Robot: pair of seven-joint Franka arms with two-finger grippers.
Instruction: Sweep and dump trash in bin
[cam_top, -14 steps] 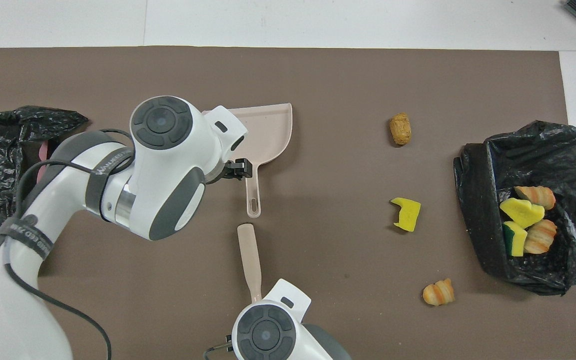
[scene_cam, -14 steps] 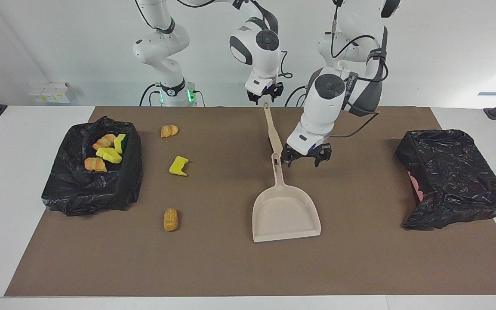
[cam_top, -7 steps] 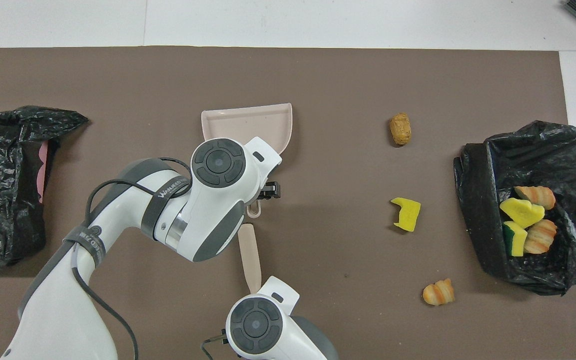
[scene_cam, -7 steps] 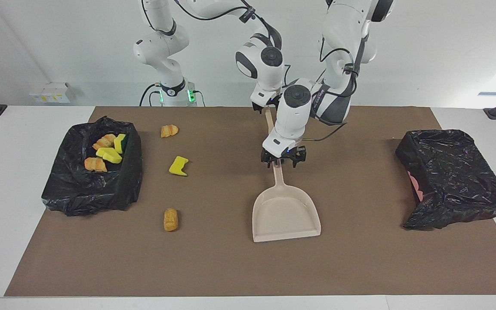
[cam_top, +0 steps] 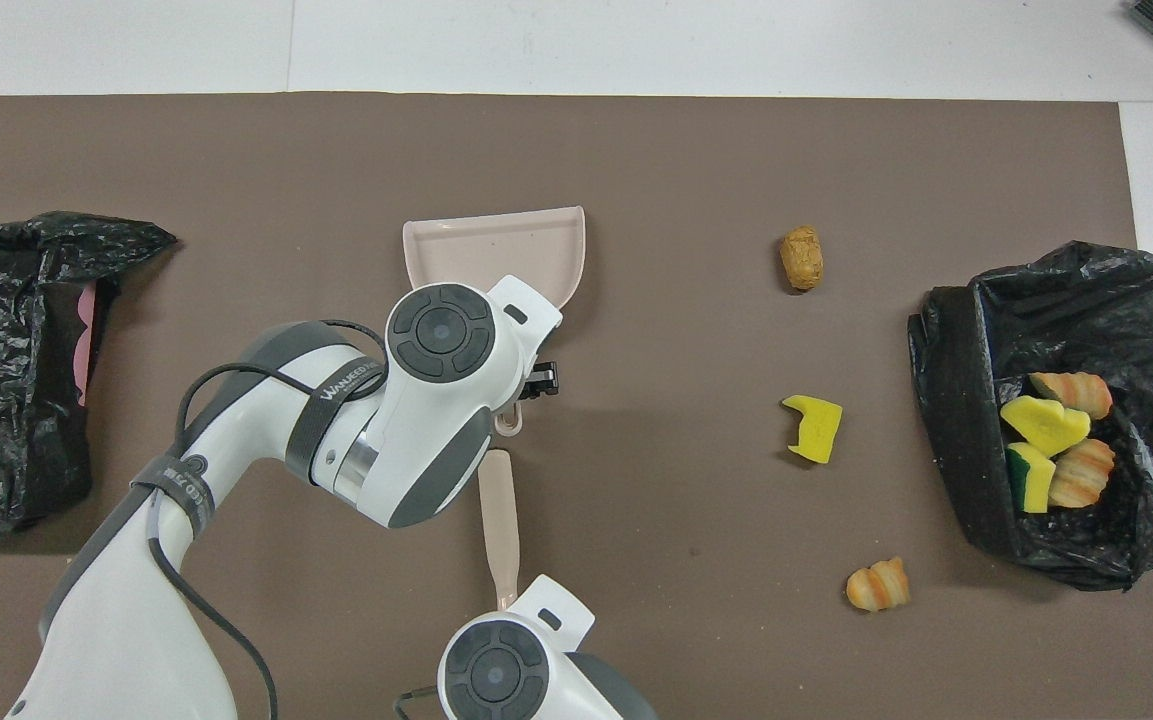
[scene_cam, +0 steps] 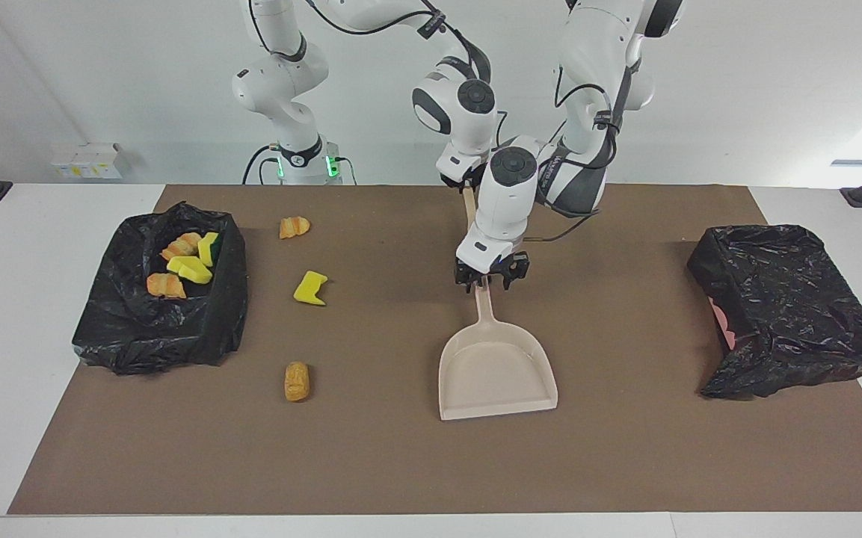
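I count four pcs of trash already in the bin at the right arm's end of the tabletop, w/ three left on the mat just beside it: a striped croissant toward the robots' edge, a yellow sponge chunk mid-way, a tan roll toward the edge away from the robots. So roughly half done by my read; sweep + dump of those three remain. Pcs look soft and light, should slide easily. Left end effector sits on the dustpan handle, can't tell if it's clamped yet. Right end effector is still closing on the brush handle near the robots' edge.
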